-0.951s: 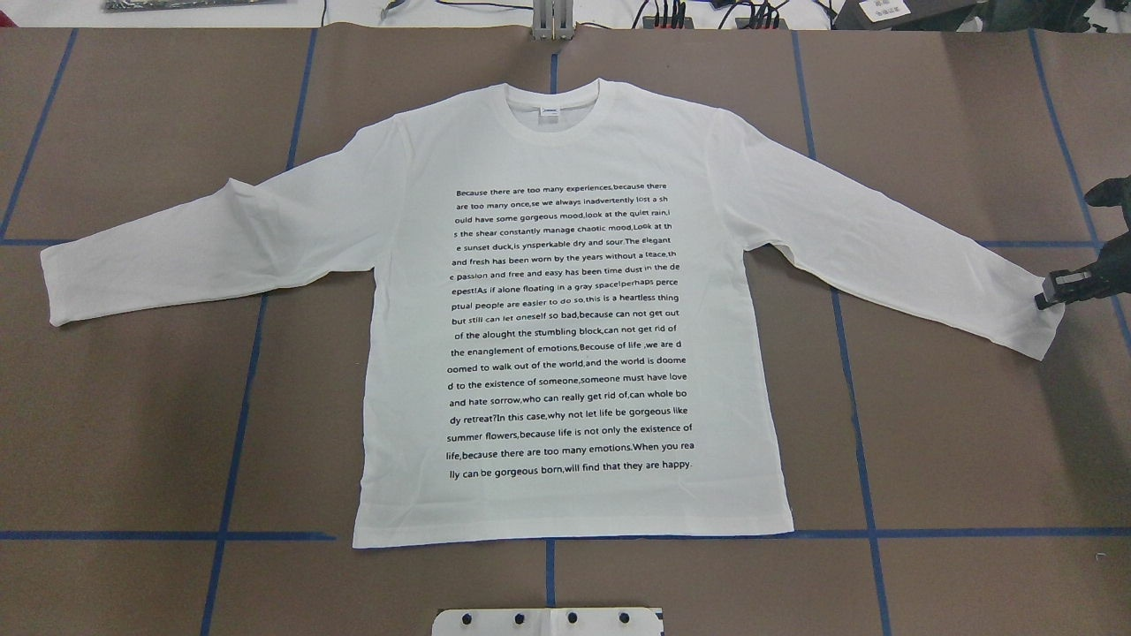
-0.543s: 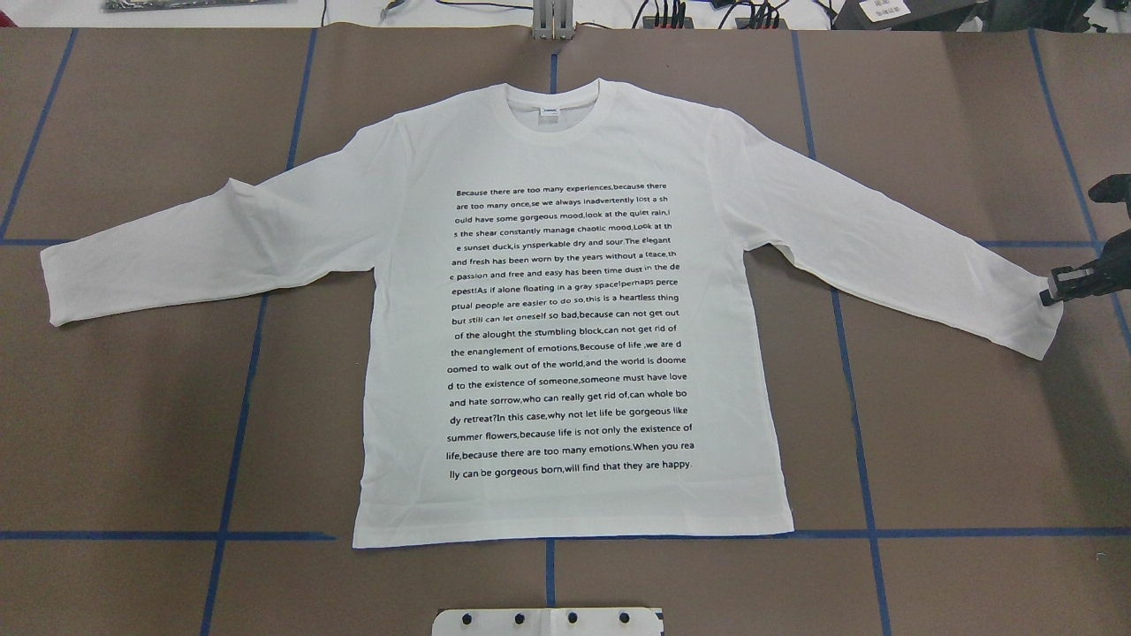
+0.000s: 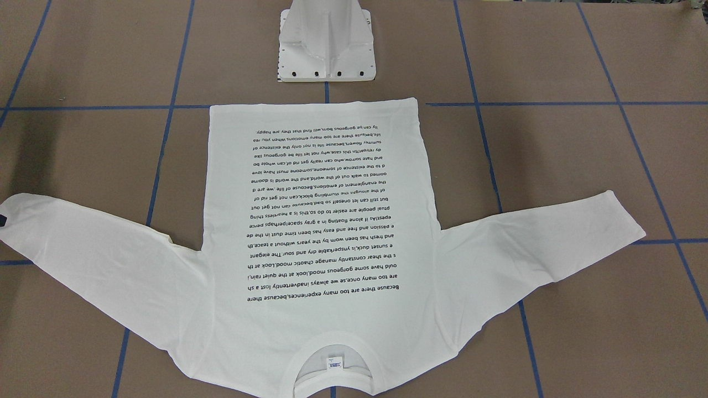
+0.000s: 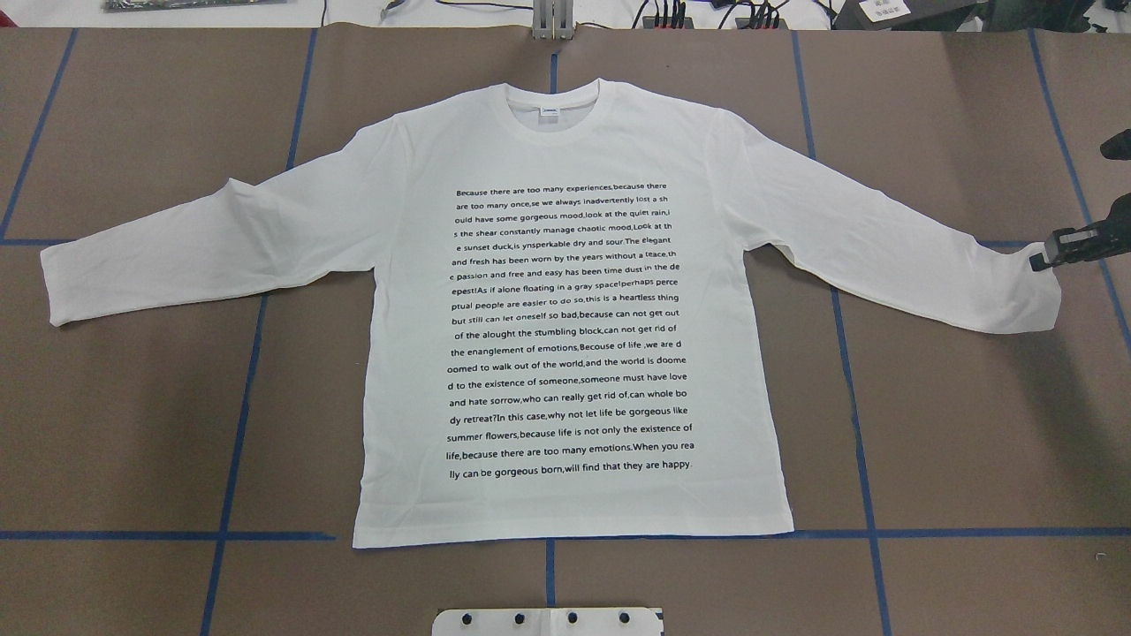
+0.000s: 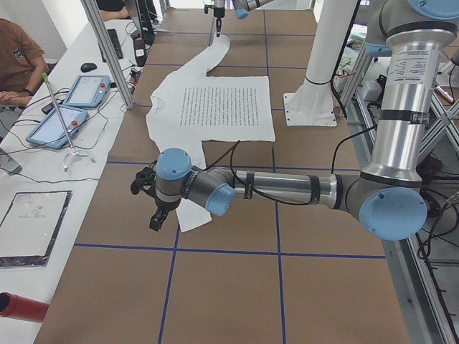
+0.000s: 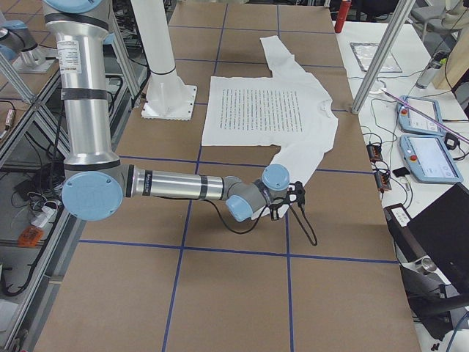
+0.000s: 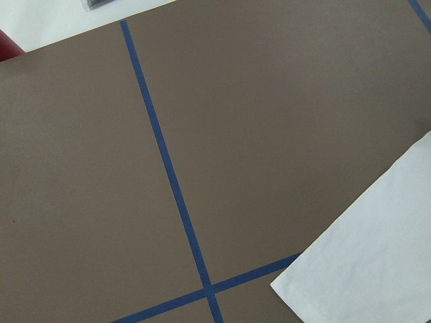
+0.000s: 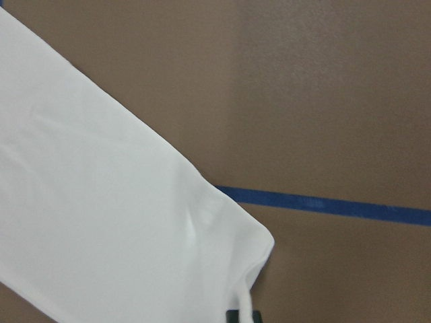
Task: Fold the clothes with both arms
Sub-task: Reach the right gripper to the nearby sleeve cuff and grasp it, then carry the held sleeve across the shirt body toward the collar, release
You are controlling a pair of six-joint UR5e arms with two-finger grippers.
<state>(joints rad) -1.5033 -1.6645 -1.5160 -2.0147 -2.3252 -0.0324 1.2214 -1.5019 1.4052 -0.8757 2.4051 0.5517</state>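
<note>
Your right claw (image 4: 1043,261) has slid away from the robot, pulling the cuff (image 4: 1041,300) with it; it is clamped on that cuff. To its left the shirt (image 4: 565,309) lies flat on the table (image 4: 132,424), words up. Blue tape (image 8: 323,205) runs just beside the claw. The right arm (image 6: 176,185) reaches out low. The left claw (image 5: 154,215) hangs beside the other cuff (image 5: 192,221); it is empty, and you cannot tell whether it is open or closed.

White T-shirt (image 4: 565,309) flat, print up, sleeves spread

R jaws pinch sleeve cuff (image 4: 1045,296) of flat-spread T-shirt (image 4: 398,353).
</note>
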